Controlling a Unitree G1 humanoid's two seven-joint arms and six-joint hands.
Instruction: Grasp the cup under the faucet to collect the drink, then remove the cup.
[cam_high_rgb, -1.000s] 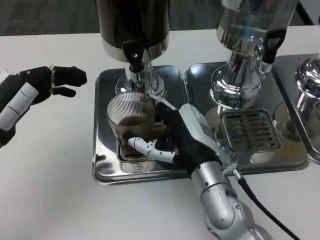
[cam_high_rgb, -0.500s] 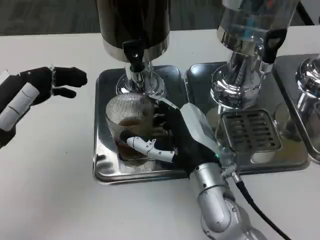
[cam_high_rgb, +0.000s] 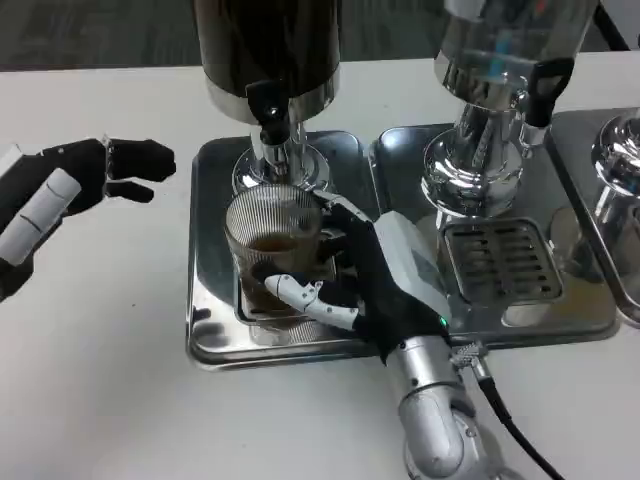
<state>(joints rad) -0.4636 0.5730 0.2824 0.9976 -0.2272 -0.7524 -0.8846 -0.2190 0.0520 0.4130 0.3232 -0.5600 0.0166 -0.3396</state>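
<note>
Holding the cup (cam_high_rgb: 270, 232) upright under the faucet (cam_high_rgb: 270, 125), brown drink inside.
Right hand (cam_high_rgb: 375, 275) wraps it from the cup's right side; left hand (cam_high_rgb: 75, 180) hovers empty, fingers loosely extended, well apart.

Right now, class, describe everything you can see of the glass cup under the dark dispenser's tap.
The cup is a clear, ribbed glass, upright on the grate of the shiny metal tray, just below the black-handled tap of the dark dispenser. A little brown drink sits in its bottom. The right hand wraps it from the right, with a white finger across its lower front. The left hand hovers off to the left, not touching it.
</note>
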